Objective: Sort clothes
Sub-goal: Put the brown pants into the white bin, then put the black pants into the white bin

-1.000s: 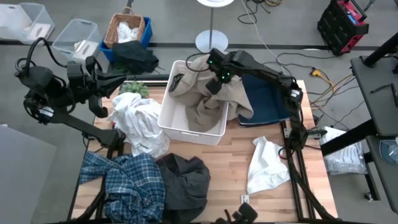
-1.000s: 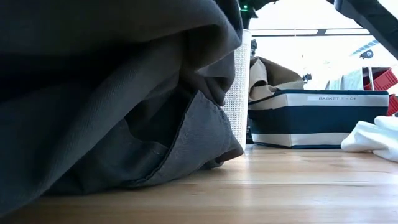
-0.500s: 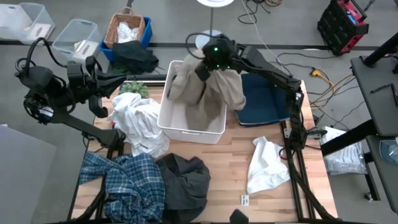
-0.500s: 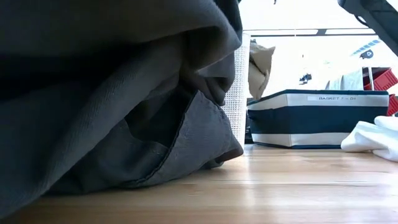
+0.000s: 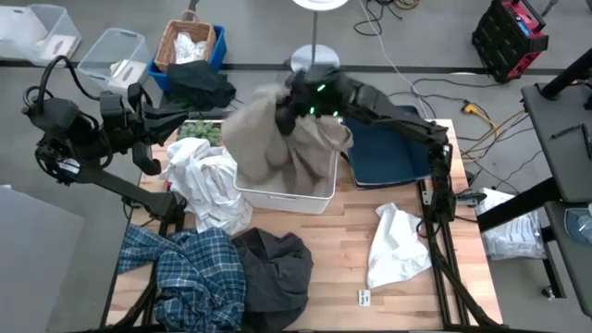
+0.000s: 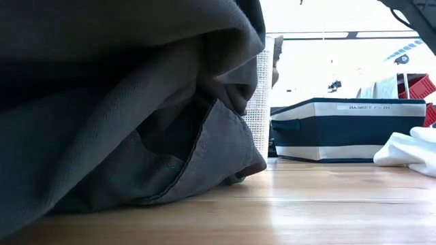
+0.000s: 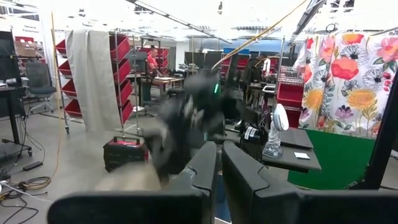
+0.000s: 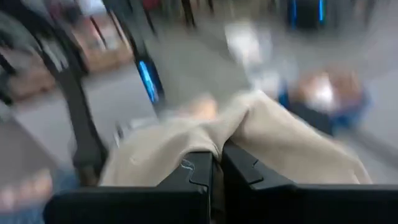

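My right gripper [image 5: 298,100] is shut on the tan khaki garment [image 5: 268,139], raised above the far side of the white bin [image 5: 287,192]. The garment hangs blurred over the bin's left half. On the table lie a white garment [image 5: 213,180], a blue-and-white plaid shirt [image 5: 185,268], a dark grey garment [image 5: 277,268] and another white garment [image 5: 398,245]. My left gripper [image 5: 190,117] waits shut above the table's far left corner, touching nothing. My right gripper pinches a bunched fold of the tan garment [image 8: 205,134] between its two fingers [image 8: 193,171]. The cloth spreads away on both sides of the fingers. It hangs below the gripper, over the white bin; whether its lower end lies in the bin I cannot tell.
A navy basket with a white band [image 5: 388,153] stands right of the white bin. A small green plant [image 5: 199,129] sits at the far left. Beyond the far edge are a wicker basket [image 5: 190,46] and clear tubs [image 5: 111,55]. The dark grey garment [image 6: 116,102] fills the low view's left.
My right gripper has taken hold of the tan garment at the bin, risen, and swung toward the table's far left. The garment, which lay draped in the bin and over the navy basket, is lifted off the basket and now swings over the bin's left side.
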Controlling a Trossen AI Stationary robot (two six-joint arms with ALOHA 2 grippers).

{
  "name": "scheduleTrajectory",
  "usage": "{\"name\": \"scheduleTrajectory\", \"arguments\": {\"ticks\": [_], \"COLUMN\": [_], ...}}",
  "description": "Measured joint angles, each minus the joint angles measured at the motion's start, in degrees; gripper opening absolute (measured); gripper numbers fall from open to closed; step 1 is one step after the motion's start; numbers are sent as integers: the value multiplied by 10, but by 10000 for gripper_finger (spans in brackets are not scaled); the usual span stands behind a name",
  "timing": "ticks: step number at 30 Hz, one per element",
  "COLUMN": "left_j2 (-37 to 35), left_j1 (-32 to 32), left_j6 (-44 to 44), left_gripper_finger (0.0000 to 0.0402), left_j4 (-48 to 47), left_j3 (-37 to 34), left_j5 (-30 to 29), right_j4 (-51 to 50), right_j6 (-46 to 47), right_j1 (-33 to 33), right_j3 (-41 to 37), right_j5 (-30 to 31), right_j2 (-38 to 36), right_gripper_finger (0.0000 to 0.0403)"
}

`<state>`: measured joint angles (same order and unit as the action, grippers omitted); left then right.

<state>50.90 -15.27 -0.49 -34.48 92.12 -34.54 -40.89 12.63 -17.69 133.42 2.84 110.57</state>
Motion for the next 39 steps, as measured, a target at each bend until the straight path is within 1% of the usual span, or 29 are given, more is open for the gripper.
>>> {"name": "scheduleTrajectory", "arguments": {"ticks": [1,4,5,6,8,11,13,16,20,21,23,24,25,27,28,31,33,36,39], "left_j2": [0,0,0,0,2,4,7,9,14,14,15,15,16,21,24,37,48,64,82], "left_j1": [0,0,0,0,0,0,0,0,0,0,0,0,0,0,0,0,-1,0,0], "left_j6": [0,-2,-1,0,1,10,11,9,4,1,-1,0,-2,-27,-42,-81,-109,-161,-200], "left_gripper_finger": [7,6,7,7,6,7,7,6,6,7,6,6,6,6,6,6,6,6,6], "left_j4": [0,0,-1,-1,-1,-1,-1,-3,-17,-24,-43,-55,-67,-88,-100,-119,-119,-120,-116], "left_j3": [0,0,0,0,0,0,0,0,0,0,0,0,0,0,0,0,0,0,0], "left_j5": [0,0,0,0,0,0,0,-1,-34,-44,-64,-68,-68,-59,-42,35,72,80,80], "right_j4": [-63,-248,-283,-306,-324,-320,-322,-343,-384,-387,-384,-378,-373,-380,-383,-400,-423,-487,-486], "right_j6": [5,15,31,54,56,46,50,54,59,58,40,29,25,9,2,-11,-9,32,122], "right_j1": [1,1,0,0,-3,6,10,12,16,20,32,40,52,80,97,153,193,249,303], "right_j3": [-1,-18,-31,-45,-68,-75,-68,-46,3,14,15,12,12,12,11,11,11,11,-7], "right_j5": [25,127,143,143,111,72,70,72,73,63,19,-3,-11,-18,-18,-32,-33,-34,-30], "right_j2": [5,20,25,30,40,44,35,21,12,6,-13,-24,-29,-41,-44,-56,-65,-77,-104], "right_gripper_finger": [9,9,9,10,19,52,85,145,228,246,277,290,301,317,322,329,327,322,320]}}
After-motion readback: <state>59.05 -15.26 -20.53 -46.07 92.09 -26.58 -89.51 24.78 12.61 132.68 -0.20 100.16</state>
